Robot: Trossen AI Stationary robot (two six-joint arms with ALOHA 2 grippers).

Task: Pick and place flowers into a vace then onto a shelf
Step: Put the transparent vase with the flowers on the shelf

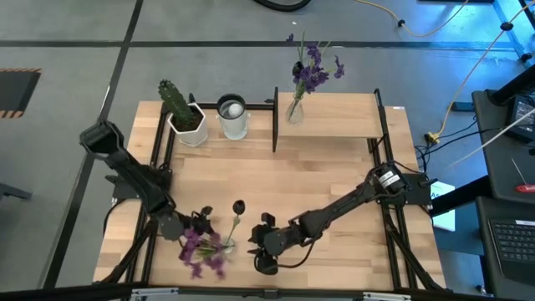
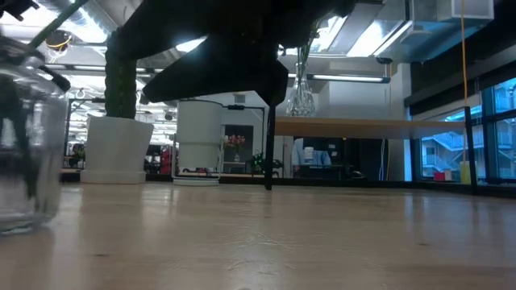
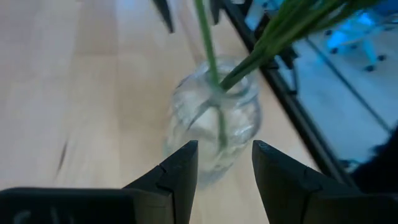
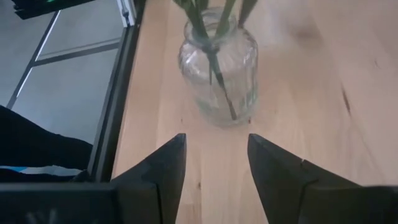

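A small clear glass jar (image 1: 226, 246) stands on the table near its near edge and holds green stems with pinkish purple blooms (image 1: 199, 247) and one dark bud (image 1: 238, 206). My left gripper (image 1: 184, 229) is open just left of the jar, which shows ahead of its fingertips in the left wrist view (image 3: 217, 124). My right gripper (image 1: 261, 247) is open just right of the jar, which also shows in the right wrist view (image 4: 219, 68). A second glass vase (image 1: 294, 110) with darker violet flowers (image 1: 314, 68) stands on the raised wooden shelf (image 1: 343, 117).
A green cactus in a white pot (image 1: 182, 113) and a white cup (image 1: 233, 117) stand at the far left of the table. Black shelf posts (image 1: 275, 121) rise near the middle. The jar shows at the left in the low view (image 2: 24, 161).
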